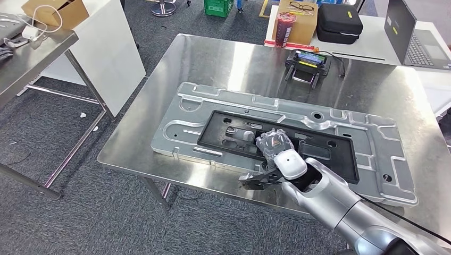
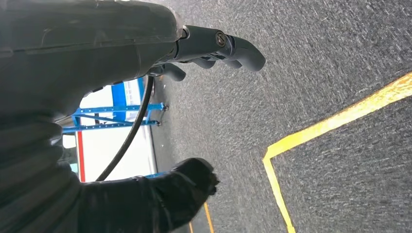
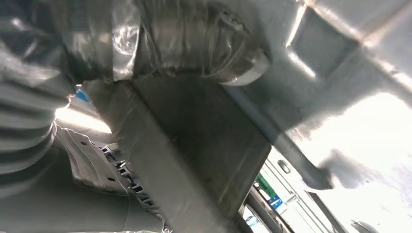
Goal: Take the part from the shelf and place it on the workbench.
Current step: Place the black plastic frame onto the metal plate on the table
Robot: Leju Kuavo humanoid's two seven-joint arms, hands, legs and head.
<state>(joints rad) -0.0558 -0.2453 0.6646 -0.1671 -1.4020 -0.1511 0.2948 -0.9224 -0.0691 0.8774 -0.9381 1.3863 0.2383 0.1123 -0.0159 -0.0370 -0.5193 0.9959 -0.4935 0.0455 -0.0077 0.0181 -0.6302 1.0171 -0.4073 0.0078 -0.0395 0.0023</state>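
the large stamped silver sheet-metal panel (image 1: 340, 125) lies flat on the stainless steel workbench (image 1: 223, 58) in the middle of the head view, running from centre left towards the lower right, with a black rectangular plastic frame (image 1: 223, 133) resting on top of it. judged by how it lies, the part is already down on the bench.

the right hand (image 1: 276, 146), its fingers wrapped in clear crinkled film, sits low in the centre of the frame, over the near edge of the black frame. in the right wrist view the wrapped fingers (image 3: 184, 39) lie close against the metal, but whether they are pinching an edge or only resting there i cannot tell.

the left hand (image 2: 214, 48) hangs over grey carpet with a yellow floor line (image 2: 340, 116); its dark fingers are slightly curled, apart from the thumb, with nothing in them.

the panel looks stiff yet broad and thin, so it would likely flex and swing if lifted by one corner; its smooth surface and the film on the fingers suggest a slippery grip. a raised rib or a long edge near the middle looks the safer hold. edges may be sharp. the black frame looks loose and could slide.

at the upper centre sit a small black and yellow device (image 1: 308, 64) and a red cup (image 1: 284, 26).
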